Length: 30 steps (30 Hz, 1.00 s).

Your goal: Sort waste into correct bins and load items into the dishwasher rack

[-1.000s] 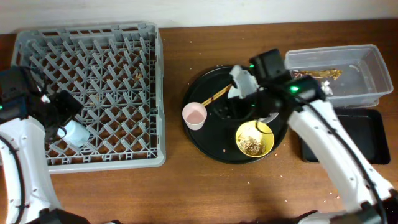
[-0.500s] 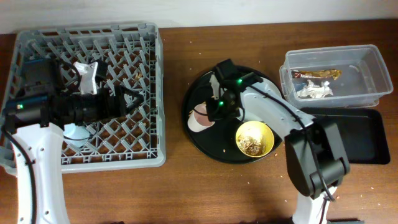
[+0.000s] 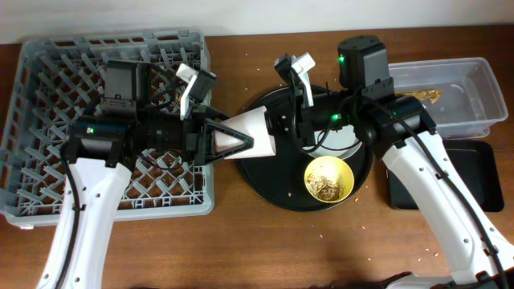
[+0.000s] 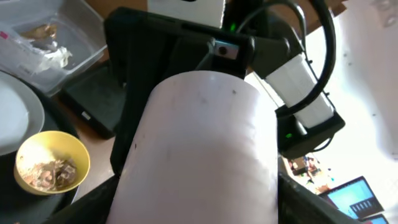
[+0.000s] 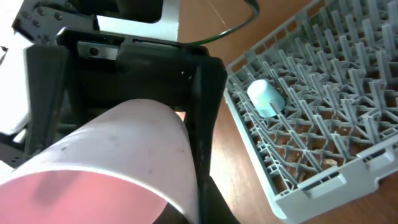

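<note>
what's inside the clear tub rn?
In the clear tub: a brown wrapper and a crumpled white napkin, clearest from the left wrist. Overhead, the right arm covers the tub's left end, hiding the napkin.

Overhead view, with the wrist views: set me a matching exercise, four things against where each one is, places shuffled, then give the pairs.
Things:
1. pink cup
2. blue cup
3. yellow bowl
4. brown wrapper

Places:
A. in the clear tub
B. on the round black tray
C. in the dishwasher rack
D. in the air between the left gripper and the right gripper

Pairs: 1-D, 2-C, 3-B, 4-A
</note>
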### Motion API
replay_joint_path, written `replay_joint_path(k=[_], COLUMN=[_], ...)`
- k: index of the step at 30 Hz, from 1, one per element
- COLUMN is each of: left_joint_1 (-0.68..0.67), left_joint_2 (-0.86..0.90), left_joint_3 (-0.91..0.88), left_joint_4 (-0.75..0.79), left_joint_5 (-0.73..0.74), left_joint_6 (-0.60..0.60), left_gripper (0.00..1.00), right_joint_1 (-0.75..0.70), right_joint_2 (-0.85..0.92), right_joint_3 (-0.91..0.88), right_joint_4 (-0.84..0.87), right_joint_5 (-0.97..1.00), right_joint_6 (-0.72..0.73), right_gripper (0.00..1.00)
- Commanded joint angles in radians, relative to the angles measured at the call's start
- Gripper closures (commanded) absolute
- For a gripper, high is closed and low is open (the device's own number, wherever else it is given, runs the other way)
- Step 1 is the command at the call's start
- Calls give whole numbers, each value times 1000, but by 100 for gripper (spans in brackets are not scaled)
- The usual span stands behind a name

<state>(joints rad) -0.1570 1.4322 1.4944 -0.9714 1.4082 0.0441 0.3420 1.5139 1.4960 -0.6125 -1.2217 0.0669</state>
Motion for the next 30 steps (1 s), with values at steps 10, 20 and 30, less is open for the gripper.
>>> replay_joint_path(k=[10,20,30], left_joint_1=[67,347,245], left_joint_2=[-15,31,402], left_joint_3=[15,26,26], left_joint_4=[-154,-287,-226], left_joint_5=[-465,-1560,-1457], left_joint_6=[-55,-400,-399], left_gripper=[37,37,28], right_joint_1=[-179,-99,-94], right_joint_2=[-3,-2,-2], right_joint_3=[7,6,6], right_joint_4=[-45,-584,-585], right_joint_5=[49,793,792], right_joint_6=[46,84,84], right_gripper=[37,27,27])
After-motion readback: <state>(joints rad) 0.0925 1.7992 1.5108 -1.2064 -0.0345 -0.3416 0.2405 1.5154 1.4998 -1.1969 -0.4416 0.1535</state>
